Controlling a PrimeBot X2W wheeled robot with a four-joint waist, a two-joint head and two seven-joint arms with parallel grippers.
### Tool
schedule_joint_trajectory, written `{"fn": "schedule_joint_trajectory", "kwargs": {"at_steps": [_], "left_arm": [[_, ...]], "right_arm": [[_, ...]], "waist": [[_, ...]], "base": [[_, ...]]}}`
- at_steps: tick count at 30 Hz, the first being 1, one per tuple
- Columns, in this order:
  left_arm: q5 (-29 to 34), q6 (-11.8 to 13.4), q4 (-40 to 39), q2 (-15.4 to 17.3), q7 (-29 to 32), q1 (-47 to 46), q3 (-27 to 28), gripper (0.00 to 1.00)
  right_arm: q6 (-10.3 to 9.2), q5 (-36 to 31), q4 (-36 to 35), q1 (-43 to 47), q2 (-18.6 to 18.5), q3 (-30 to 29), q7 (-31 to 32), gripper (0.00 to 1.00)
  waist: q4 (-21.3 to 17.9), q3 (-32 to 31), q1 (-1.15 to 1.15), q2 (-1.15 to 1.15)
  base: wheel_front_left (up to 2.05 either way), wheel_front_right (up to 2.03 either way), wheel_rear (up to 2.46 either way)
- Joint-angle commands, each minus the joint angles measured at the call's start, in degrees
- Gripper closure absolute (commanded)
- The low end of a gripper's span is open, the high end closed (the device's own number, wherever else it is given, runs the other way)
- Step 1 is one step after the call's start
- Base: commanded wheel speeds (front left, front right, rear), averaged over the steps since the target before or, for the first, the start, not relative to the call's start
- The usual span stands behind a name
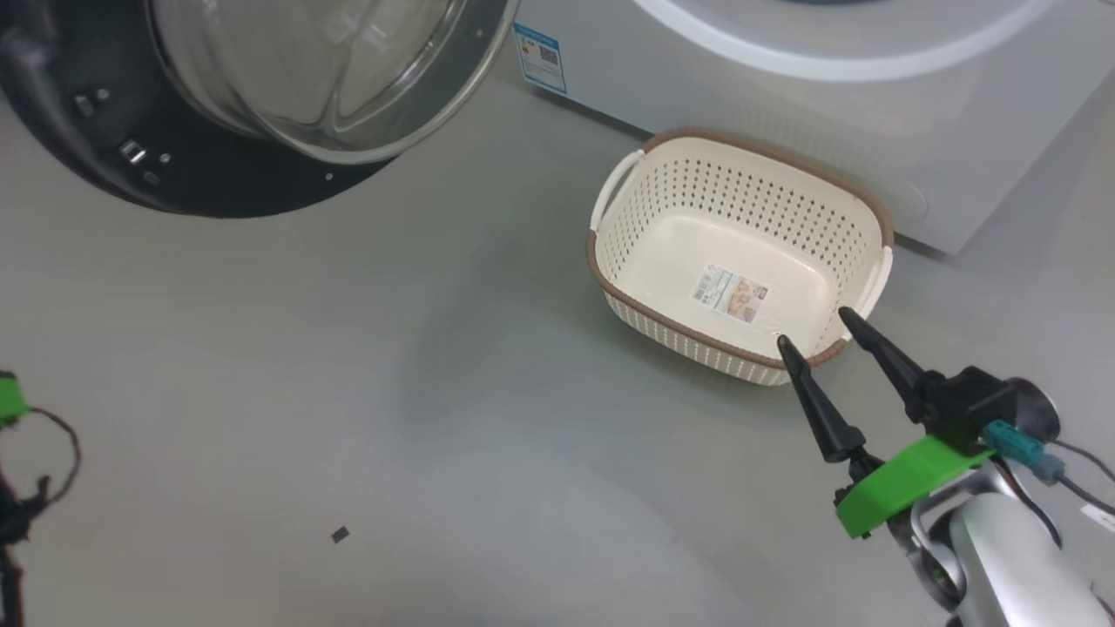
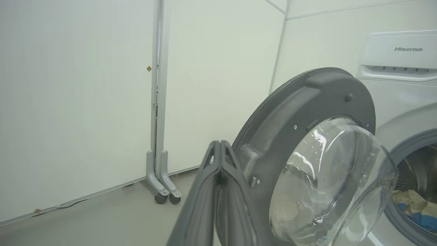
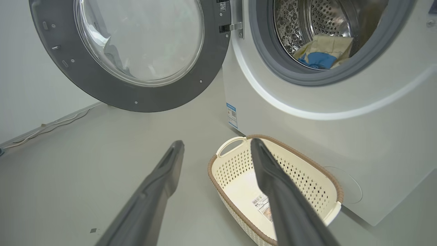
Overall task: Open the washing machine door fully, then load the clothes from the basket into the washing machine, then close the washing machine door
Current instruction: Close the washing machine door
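Head view, nearest first: the right gripper (image 1: 812, 326) rises from the lower right on a pale forearm with a green collar. Its two long dark fingers are spread wide and empty, with the tips over the near right corner of the small rectangular cream plastic basket (image 1: 697, 192), which has perforated walls and a brown rim. The basket stands on the grey floor (image 1: 348, 366), close against the front of the big white front-loading washing machine (image 1: 784, 113). A paper label sticker (image 1: 730, 294) lies in plain sight on the basket's base. At the upper left hangs the large round washing machine door (image 1: 87, 148), with a black rim and a bulging clear glass centre.

Right wrist view adds the interior. Past the parted right gripper (image 3: 217, 142) and the basket (image 3: 314, 184), the door (image 3: 102, 85) stands swung open to one side of the washing machine (image 3: 307, 136). The pale yellow and bright blue clothes (image 3: 324, 48) lie inside the perforated steel drum.

Left wrist view supplies the other arm. The left gripper (image 2: 218, 141) is held roughly level, fingers pressed together with nothing between them, beside the edge of the door (image 2: 290, 112); contact cannot be judged. The clothes (image 2: 409, 201) show low in the washing machine (image 2: 392, 95). Behind is a grey post on castors (image 2: 158, 136).
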Motion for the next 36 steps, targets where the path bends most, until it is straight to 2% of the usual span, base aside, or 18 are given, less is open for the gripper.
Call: {"fn": "schedule_joint_trajectory", "kwargs": {"at_steps": [1,7,11,13,16,19,26,36], "left_arm": [[-1.5,0.0,-0.5,4.0,0.6,-3.2,3.1,1.00],[-14.7,0.0,10.7,11.4,4.4,-13.6,7.8,1.00],[-20.3,0.0,20.0,16.5,7.0,-20.4,10.3,1.00],[-24.7,0.0,24.1,17.4,9.0,-24.3,12.1,1.00],[-35.9,0.0,29.7,17.1,14.5,-30.7,17.4,1.00],[-42.6,0.4,35.8,19.1,20.2,-34.6,21.5,1.00],[-46.5,3.2,45.4,24.7,25.0,-38.3,24.7,1.00],[-48.3,3.2,52.1,26.7,29.1,-39.9,25.6,1.00]], "right_arm": [[0.00,-0.4,-2.1,-2.4,-0.8,1.1,-0.6,0.00],[0.00,-0.7,-3.0,-4.6,-2.5,0.9,-0.6,0.00],[0.00,-0.7,-3.3,-6.0,-2.9,1.3,-0.6,0.00],[0.00,-0.6,-3.4,-6.6,-2.9,1.1,-0.6,0.00],[0.00,-0.6,-3.4,-6.9,-3.0,1.1,-0.6,0.00],[0.00,-0.5,-3.4,-7.3,-2.7,1.5,-0.6,0.00],[0.00,-0.3,-3.6,-7.7,-1.8,1.7,-0.6,0.00],[0.00,-0.3,-3.6,-7.4,-1.4,1.4,-0.6,0.00]], "waist": [[-2.1,2.4,-0.01,0.00],[-5.6,6.8,-0.01,0.00],[-8.3,8.4,-0.01,0.00],[-9.4,8.8,-0.01,0.00],[-10.7,9.1,-0.01,0.00],[-12.1,9.2,-0.01,0.00],[-15.0,9.2,-0.01,0.00],[-16.5,8.5,-0.01,0.00]], "base": [[0.00,0.00,0.00],[0.00,0.00,0.00],[0.00,0.00,0.00],[0.00,0.00,0.00],[0.00,0.00,0.00],[0.00,0.00,0.00],[0.00,0.00,0.00],[0.00,0.00,0.00]]}}
